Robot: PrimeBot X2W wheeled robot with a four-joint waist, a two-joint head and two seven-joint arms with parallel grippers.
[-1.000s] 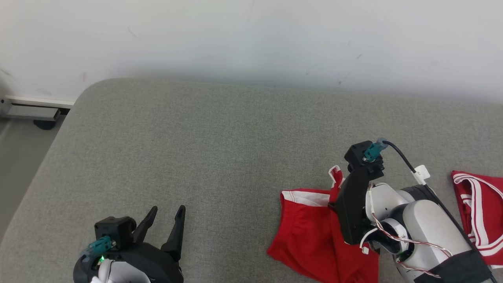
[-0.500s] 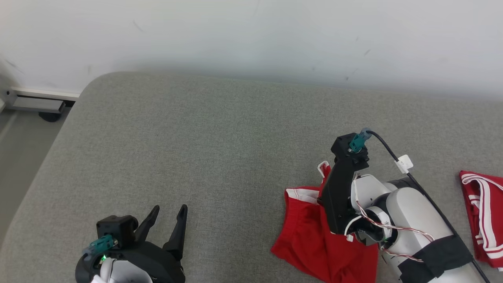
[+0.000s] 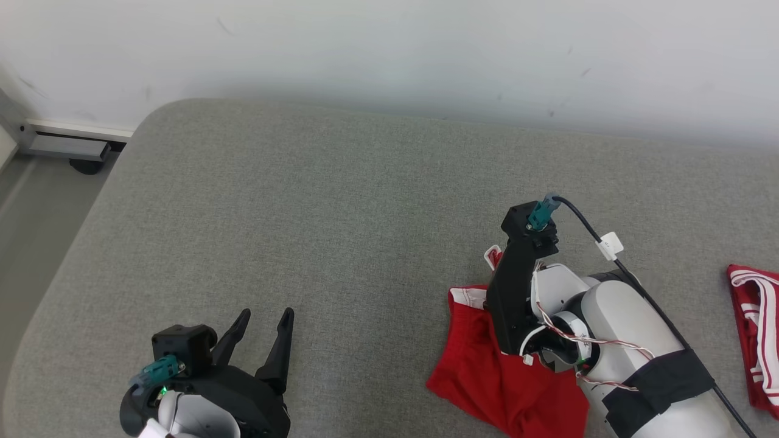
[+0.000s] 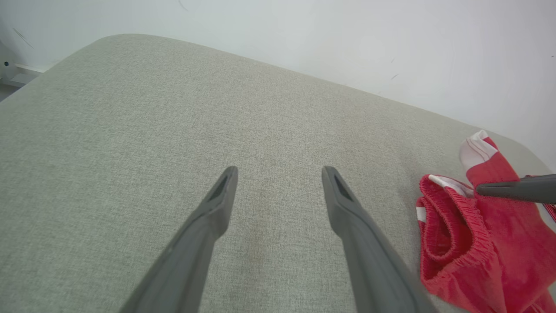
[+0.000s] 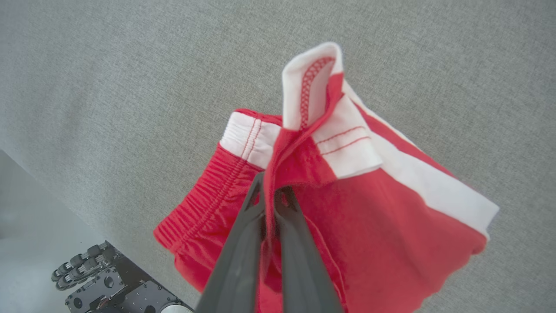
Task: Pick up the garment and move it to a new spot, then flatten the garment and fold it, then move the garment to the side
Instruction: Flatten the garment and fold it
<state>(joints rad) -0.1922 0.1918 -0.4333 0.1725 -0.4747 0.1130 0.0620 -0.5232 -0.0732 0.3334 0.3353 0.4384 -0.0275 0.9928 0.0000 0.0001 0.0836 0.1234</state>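
The garment is a pair of red shorts [image 3: 481, 371] with white trim, bunched up on the grey padded surface [image 3: 335, 213]. My right gripper [image 5: 271, 191] is shut on a fold of the red cloth just below the white waistband [image 5: 347, 143], and the fold stands up above the fingers. In the left wrist view the shorts [image 4: 473, 248] sit at the right, with one right finger [image 4: 517, 189] pressed on them. My left gripper [image 3: 266, 313] stands open over bare surface at the lower left, apart from the shorts, with nothing between its fingers [image 4: 217, 204].
A second red and white garment [image 3: 758, 328] lies at the right edge. A white wall [image 3: 389, 55] runs along the far side. The surface's rounded corner drops to the floor [image 3: 36, 231] on the left. The robot base [image 5: 117, 287] shows below the near edge.
The head camera has shifted slightly. My right gripper has carried the held fold a little leftward and down, while the body of the shorts has stayed about where it lay. The left gripper stays open and still.
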